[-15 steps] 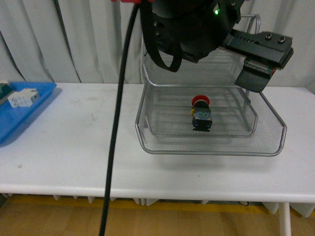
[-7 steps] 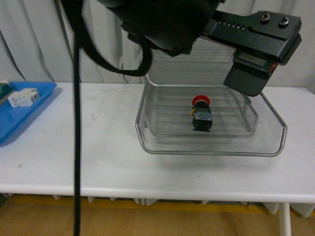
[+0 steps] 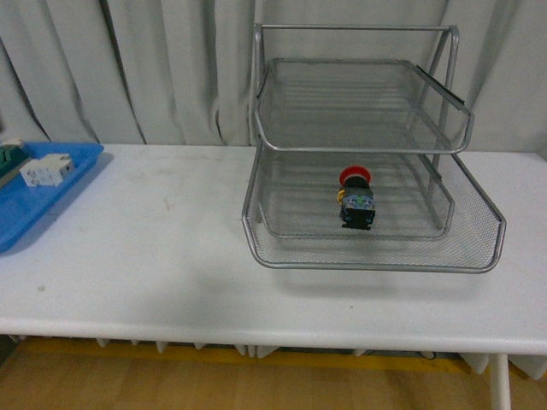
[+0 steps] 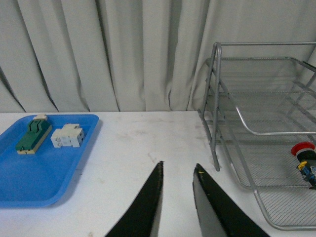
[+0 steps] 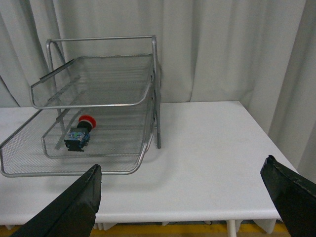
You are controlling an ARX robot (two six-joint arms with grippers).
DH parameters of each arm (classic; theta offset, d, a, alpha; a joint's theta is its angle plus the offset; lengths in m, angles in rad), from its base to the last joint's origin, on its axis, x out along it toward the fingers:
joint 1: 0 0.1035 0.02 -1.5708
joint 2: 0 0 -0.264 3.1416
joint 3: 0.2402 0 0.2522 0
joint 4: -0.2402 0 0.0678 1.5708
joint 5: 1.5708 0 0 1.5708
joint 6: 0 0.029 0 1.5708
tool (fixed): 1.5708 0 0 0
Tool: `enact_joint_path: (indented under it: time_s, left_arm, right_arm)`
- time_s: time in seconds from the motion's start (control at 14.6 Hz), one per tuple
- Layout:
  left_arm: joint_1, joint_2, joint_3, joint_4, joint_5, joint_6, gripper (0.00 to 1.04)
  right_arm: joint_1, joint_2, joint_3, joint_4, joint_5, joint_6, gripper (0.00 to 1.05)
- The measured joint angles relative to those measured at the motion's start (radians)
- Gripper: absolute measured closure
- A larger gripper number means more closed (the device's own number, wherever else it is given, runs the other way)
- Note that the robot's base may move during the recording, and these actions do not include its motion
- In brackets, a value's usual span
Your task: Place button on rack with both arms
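The button (image 3: 356, 199), with a red cap and black body, lies on its side in a lower tier of the silver wire rack (image 3: 373, 253). It also shows in the left wrist view (image 4: 305, 159) and the right wrist view (image 5: 80, 133). Neither arm shows in the front view. My left gripper (image 4: 177, 170) is closing and empty, above the white table to the left of the rack (image 4: 232, 123). My right gripper (image 5: 182, 180) is wide open and empty, above the table's front edge, to the right of the rack (image 5: 94, 106).
A blue plastic tray (image 3: 34, 205) sits at the table's left edge with a white block (image 3: 45, 170) and a green-and-cream block (image 4: 33, 137). Grey curtains hang behind. The white table (image 3: 154, 256) ends at its front edge (image 3: 256, 342).
The black arm that filled the upper front view has withdrawn out of sight, uncovering the rack's upper tier. The button has stayed in the rack.
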Motion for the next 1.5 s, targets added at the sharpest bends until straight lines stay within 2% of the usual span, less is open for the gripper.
enact_joint_path:
  time_s: [0.07,0.14,0.34,0.62,0.75,1.5]
  left_arm:
    - [0.059,-0.078,-0.047,0.0,0.048,0.0,0.99]
    - [0.111,-0.153,-0.087,-0.008,0.093,-0.004,1.03]
    - [0.21,-0.293,-0.18,-0.076,0.203,-0.004,1.03]
    - [0.291,-0.446,-0.241,-0.173,0.28,-0.004,1.03]
    - [0.396,-0.523,-0.256,-0.228,0.384,-0.004,1.03]
    - [0.401,-0.794,-0.292,-0.45,0.394,-0.005,1.03]
  right_arm:
    - [0.0,0.0,0.0,0.0,0.0,0.0,0.06]
    - [0.0,0.0,0.0,0.0,0.0,0.0,0.06]
    - [0.0,0.0,0.0,0.0,0.0,0.0,0.06]
    - [0.0,0.0,0.0,0.0,0.0,0.0,0.06]
    - [0.0,0.0,0.0,0.001,0.0,0.0,0.06]
    - [0.0,0.0,0.0,0.0,0.0,0.0,0.06]
